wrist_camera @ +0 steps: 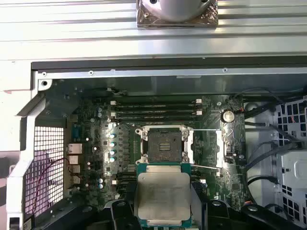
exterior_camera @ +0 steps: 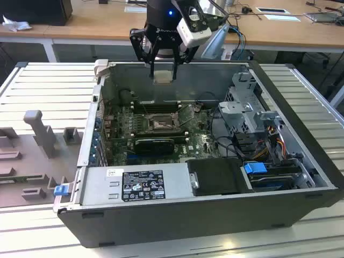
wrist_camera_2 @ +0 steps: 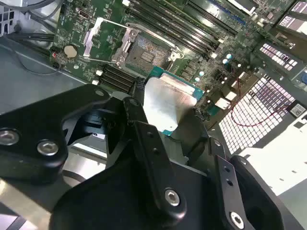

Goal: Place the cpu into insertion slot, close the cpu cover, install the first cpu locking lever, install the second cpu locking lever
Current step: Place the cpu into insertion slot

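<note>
Cpu (wrist_camera: 163,196) hangs flat, clamped by two edges between the jaws of the gripper (exterior_camera: 163,70), well above the uncovered insertion slot (wrist_camera: 165,145). Open air lies between chip and slot rim; the arm points straight down.

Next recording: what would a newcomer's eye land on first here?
The silvery cpu is clamped in the black end effector, hanging above the open computer case. Inside the case, the insertion slot lies uncovered and empty on the green motherboard, beside the black memory slots.
</note>
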